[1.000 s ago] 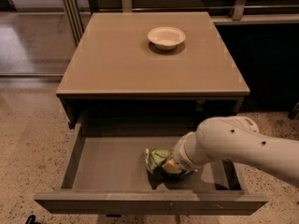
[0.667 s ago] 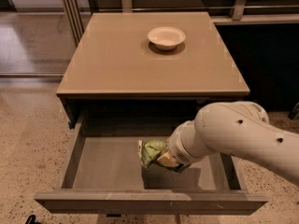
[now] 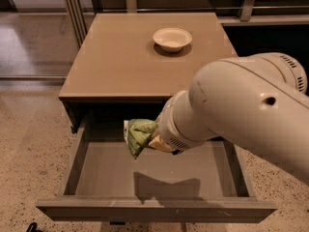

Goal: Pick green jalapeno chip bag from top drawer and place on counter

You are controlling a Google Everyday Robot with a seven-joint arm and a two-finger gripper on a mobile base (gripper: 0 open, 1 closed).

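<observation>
The green jalapeno chip bag (image 3: 138,135) hangs in the air above the open top drawer (image 3: 96,170), near the counter's front edge. My gripper (image 3: 160,143) is shut on the bag's right side and is mostly hidden behind the wrist of my big white arm (image 3: 241,110), which reaches in from the right. The bag casts a shadow on the drawer bottom. The tan-brown counter (image 3: 116,57) lies just behind and above the bag.
A white bowl (image 3: 172,38) stands at the back of the counter, right of centre. Speckled terrazzo floor (image 3: 29,144) lies to the left. Metal rails and glass panels run along the back.
The gripper has lifted the chip bag off the drawer bottom and raised it up and to the left. The arm now fills much more of the view.
</observation>
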